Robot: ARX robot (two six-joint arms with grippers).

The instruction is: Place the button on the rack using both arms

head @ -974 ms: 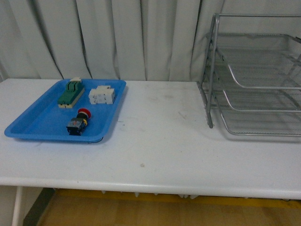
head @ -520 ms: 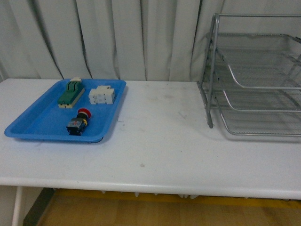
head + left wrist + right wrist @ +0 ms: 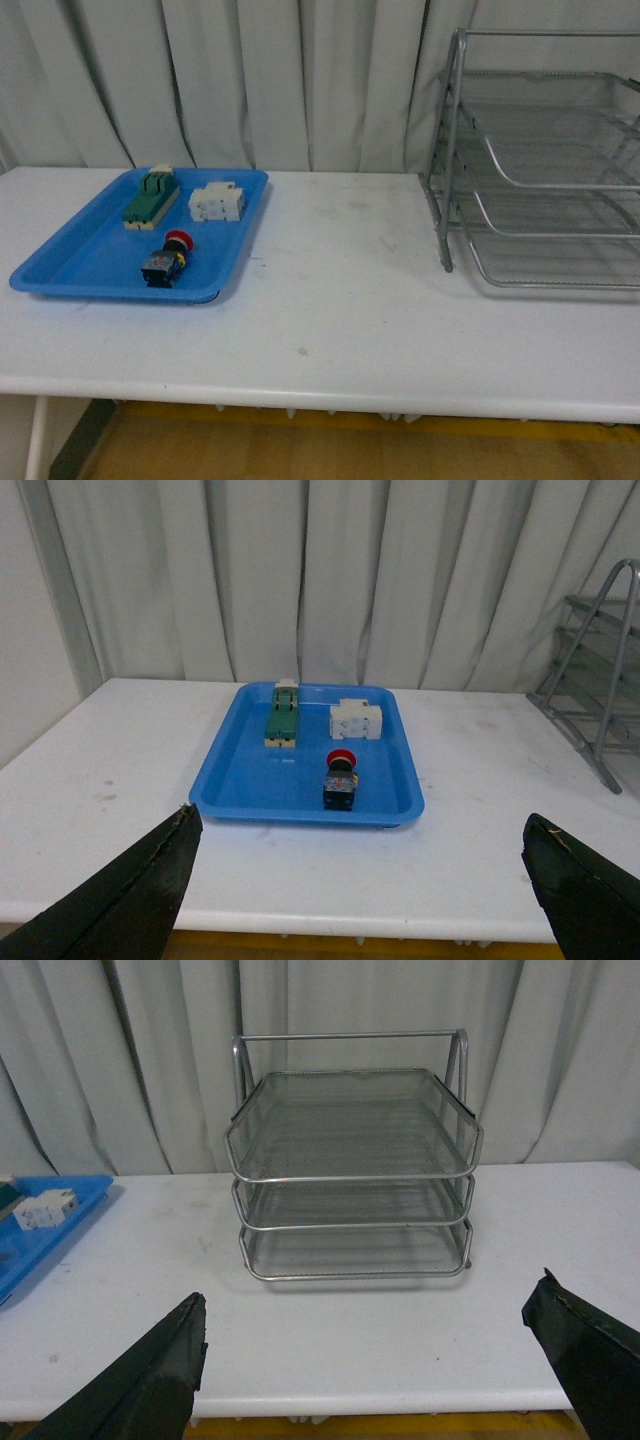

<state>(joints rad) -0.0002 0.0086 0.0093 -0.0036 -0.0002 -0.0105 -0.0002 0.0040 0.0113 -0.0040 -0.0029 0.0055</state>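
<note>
A: What could go wrong here?
B: The button [image 3: 340, 777] lies in the tray [image 3: 240, 770], well ahead of the left gripper [image 3: 360, 820], whose fingers [image 3: 130, 900] are spread wide and empty. Coming in low, one finger could catch the tray's near rim and shove it (the round cap may roll too).
A: Room?
B: Plenty of table [image 3: 350, 300]. The rack [image 3: 355, 1160] stands ahead of the right gripper [image 3: 370, 1295], equally splayed and empty.
</note>
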